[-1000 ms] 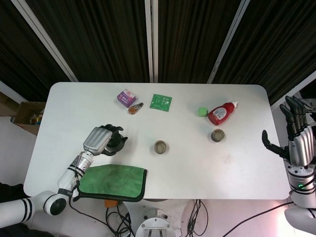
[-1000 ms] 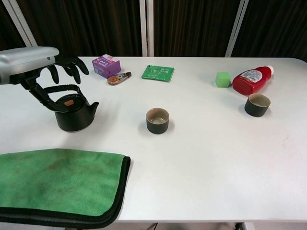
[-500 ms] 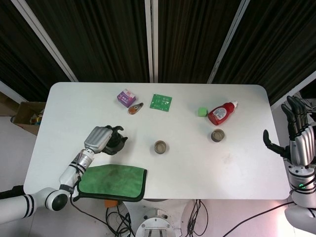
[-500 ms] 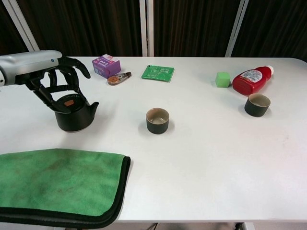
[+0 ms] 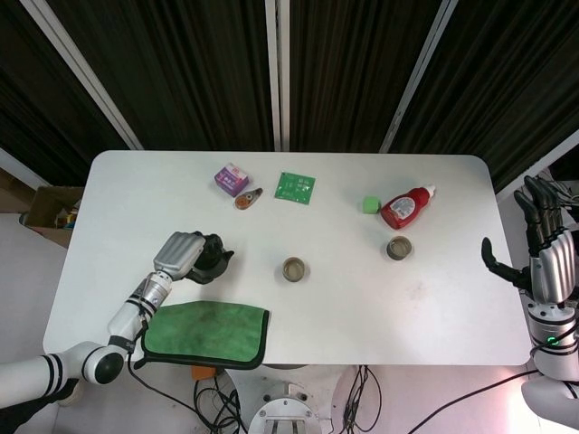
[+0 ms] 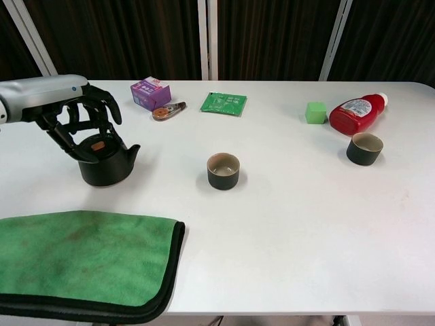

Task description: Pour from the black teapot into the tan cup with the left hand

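Observation:
The black teapot (image 6: 105, 163) stands on the white table (image 6: 292, 231) at the left, its spout pointing toward a dark cup with a tan inside (image 6: 223, 170) at the centre. My left hand (image 6: 64, 102) sits over the pot with its fingers curled down around the handle. From the head view, the left hand (image 5: 181, 255) covers most of the teapot (image 5: 211, 262), and the cup (image 5: 294, 268) lies to its right. My right hand (image 5: 543, 244) hangs off the table's right edge, fingers apart and holding nothing.
A second dark cup (image 6: 364, 148) stands at the right beside a red bottle (image 6: 357, 113) and a green cube (image 6: 315, 112). A green cloth (image 6: 81, 255) covers the front left corner. A purple box (image 6: 150, 93) and a green packet (image 6: 223, 103) lie at the back.
My left hand's fingers, spread above the teapot a second ago, have curled down around its handle. The teapot has stayed on the table. The right hand is still.

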`<action>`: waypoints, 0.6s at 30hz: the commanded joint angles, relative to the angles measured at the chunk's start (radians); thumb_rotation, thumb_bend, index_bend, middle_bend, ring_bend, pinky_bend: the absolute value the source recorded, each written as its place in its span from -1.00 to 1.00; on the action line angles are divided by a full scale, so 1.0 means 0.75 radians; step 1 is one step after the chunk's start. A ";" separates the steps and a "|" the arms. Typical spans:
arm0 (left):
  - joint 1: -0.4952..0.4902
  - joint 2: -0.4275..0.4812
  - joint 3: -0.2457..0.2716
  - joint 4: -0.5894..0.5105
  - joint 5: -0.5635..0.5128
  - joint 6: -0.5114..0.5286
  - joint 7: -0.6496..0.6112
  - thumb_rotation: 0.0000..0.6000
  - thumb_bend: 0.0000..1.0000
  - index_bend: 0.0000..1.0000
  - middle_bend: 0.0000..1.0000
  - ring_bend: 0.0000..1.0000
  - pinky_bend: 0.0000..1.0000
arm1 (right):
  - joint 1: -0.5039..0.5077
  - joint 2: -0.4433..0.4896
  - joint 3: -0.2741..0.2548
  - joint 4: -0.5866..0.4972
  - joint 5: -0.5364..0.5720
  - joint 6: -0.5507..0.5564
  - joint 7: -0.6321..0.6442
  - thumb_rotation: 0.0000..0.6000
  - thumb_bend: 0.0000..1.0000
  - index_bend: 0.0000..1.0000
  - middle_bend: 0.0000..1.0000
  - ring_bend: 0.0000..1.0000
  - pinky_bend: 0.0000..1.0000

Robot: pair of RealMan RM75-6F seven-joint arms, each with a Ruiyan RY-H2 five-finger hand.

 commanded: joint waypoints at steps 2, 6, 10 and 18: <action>-0.003 0.005 0.003 -0.003 -0.007 0.000 0.001 1.00 -0.94 -0.30 -0.08 -0.24 0.03 | 0.000 -0.001 -0.001 0.001 0.002 0.000 -0.001 1.00 -0.10 -1.00 -1.00 -1.00 -1.00; -0.003 0.008 0.007 -0.002 -0.010 0.008 -0.001 1.00 -0.94 -0.30 -0.08 -0.24 0.03 | -0.001 0.000 -0.002 0.000 0.000 0.004 -0.003 1.00 -0.10 -1.00 -1.00 -1.00 -1.00; -0.005 0.011 0.013 0.002 -0.018 0.012 0.010 1.00 -0.94 -0.30 -0.08 -0.24 0.02 | -0.001 0.002 -0.005 -0.002 -0.003 0.004 -0.006 1.00 -0.10 -1.00 -1.00 -1.00 -1.00; -0.010 0.009 0.022 0.009 -0.044 0.022 0.041 1.00 -0.94 -0.24 -0.03 -0.20 0.01 | -0.001 -0.003 -0.009 0.002 -0.001 0.002 -0.005 1.00 -0.10 -1.00 -1.00 -1.00 -1.00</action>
